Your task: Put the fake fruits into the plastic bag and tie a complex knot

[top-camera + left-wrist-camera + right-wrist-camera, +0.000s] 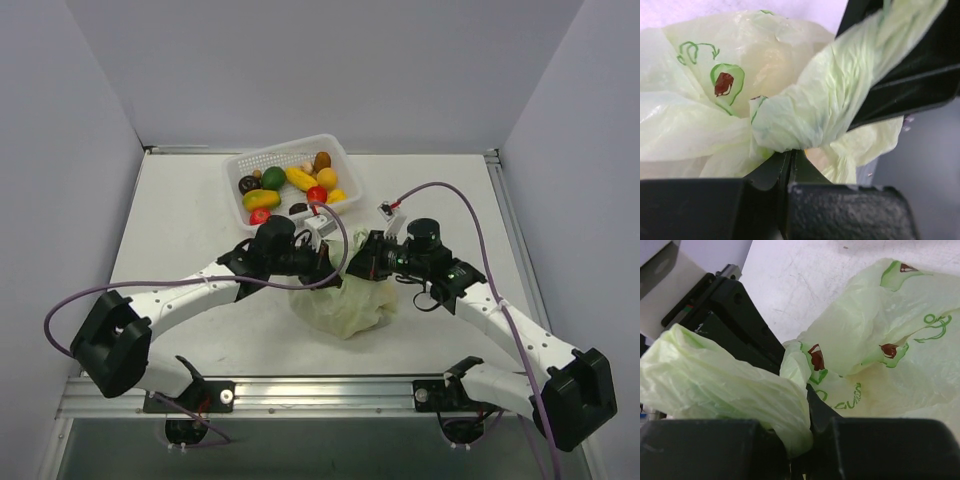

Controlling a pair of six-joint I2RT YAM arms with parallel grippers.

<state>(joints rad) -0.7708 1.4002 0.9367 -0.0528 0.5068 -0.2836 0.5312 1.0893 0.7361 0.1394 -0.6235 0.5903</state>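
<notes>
Grips the plastic bag mid-worktop by two twisted handles: left gripper clamped on one, right gripper on the other (tips almost meeting). Sits directly beneath both, handles running up between them; neither arm nearer.

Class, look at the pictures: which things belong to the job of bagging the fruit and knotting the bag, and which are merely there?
Of the job: plastic bag; fake fruits, lying in the basket; left gripper and right gripper, each shut on the bag.
Merely there: white basket; table; purple cables.
</notes>
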